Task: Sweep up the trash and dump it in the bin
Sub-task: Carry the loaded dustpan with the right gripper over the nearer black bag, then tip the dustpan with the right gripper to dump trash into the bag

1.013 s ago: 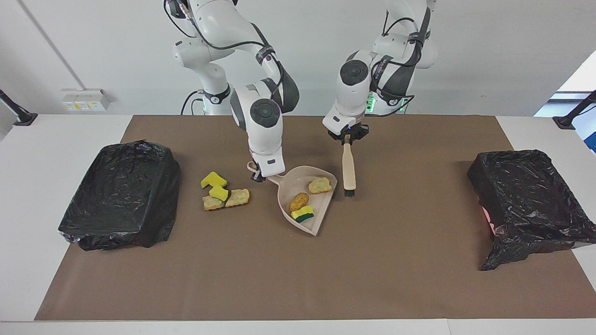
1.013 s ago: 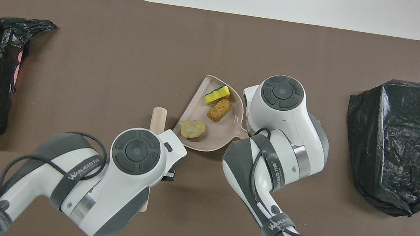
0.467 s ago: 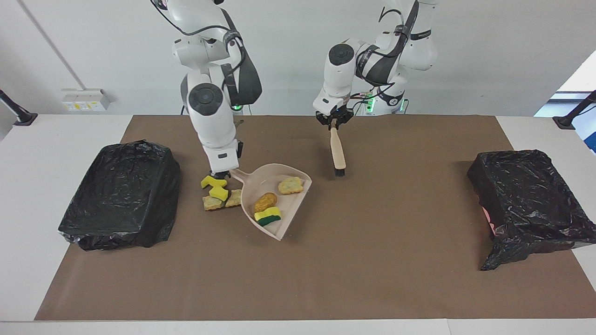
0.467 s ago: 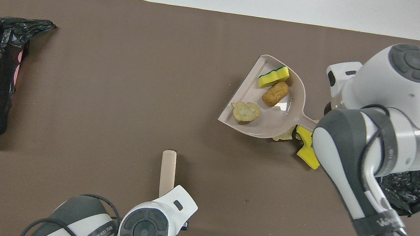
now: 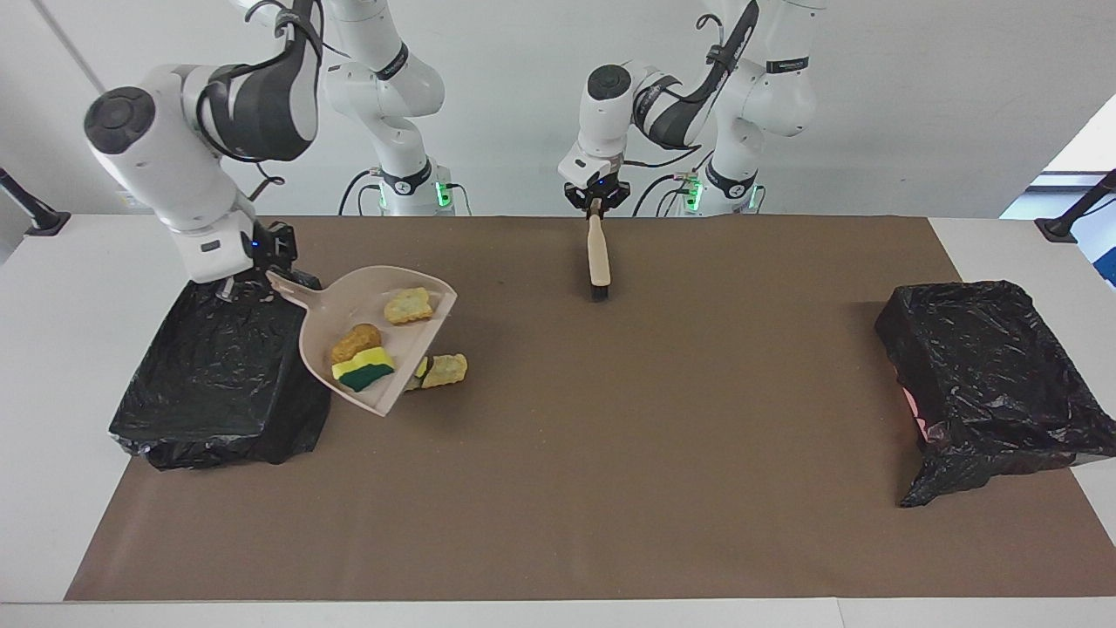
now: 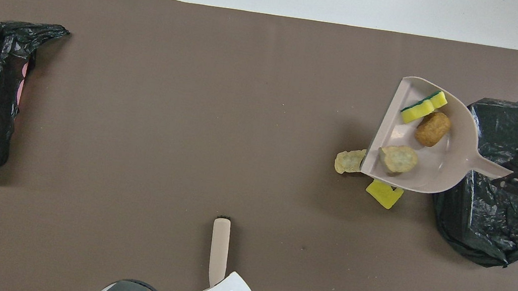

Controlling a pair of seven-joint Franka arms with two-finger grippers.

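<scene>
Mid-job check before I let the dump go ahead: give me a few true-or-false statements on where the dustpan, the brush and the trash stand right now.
1. The right gripper holds the beige plastic dustpan by its handle, raised beside the black-bagged bin at the right arm's end. True.
2. The dustpan is empty. False: it carries a green-backed yellow sponge piece and two tan bread-like lumps.
3. The left gripper holds the beige-handled brush, bristles down. True.
4. All trash is off the brown mat. False: a tan lump and a yellow sponge piece lie there.
</scene>
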